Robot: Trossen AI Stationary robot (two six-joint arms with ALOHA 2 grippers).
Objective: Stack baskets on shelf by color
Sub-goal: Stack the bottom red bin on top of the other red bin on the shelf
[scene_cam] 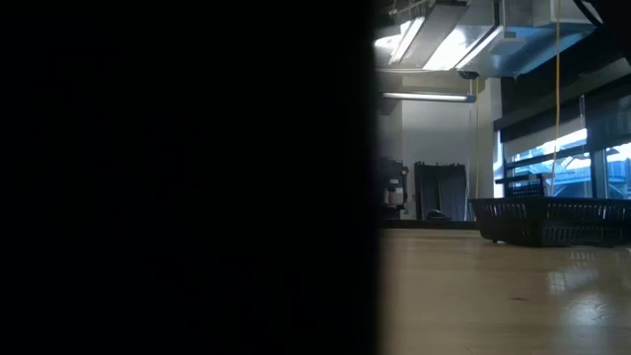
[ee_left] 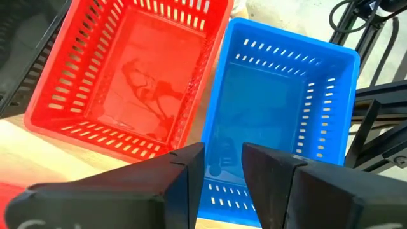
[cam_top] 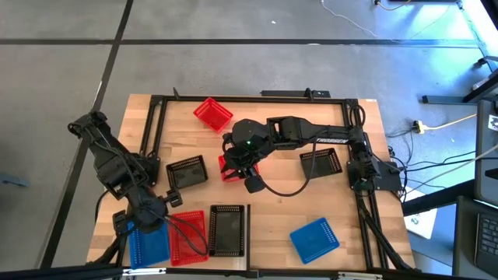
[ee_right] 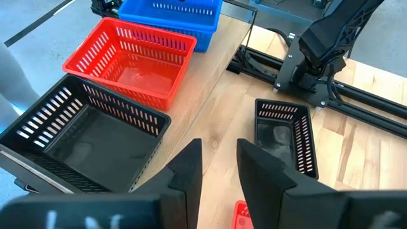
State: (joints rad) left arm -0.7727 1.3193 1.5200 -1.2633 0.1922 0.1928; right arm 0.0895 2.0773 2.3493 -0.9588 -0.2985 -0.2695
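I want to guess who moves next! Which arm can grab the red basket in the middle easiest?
Right. The right fingers, open, hang high above that red basket; the left fingers are far off over the blue basket.

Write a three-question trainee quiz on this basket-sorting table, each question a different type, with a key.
1. True or false: the left gripper is over the blue basket in the front row.
2. Which basket sits between that blue one and the front black basket? A red, B black, C blue.
3. Fill in: the right gripper hovers near the table's ____.

Key: 1 true; 2 A, the red basket; 3 middle.
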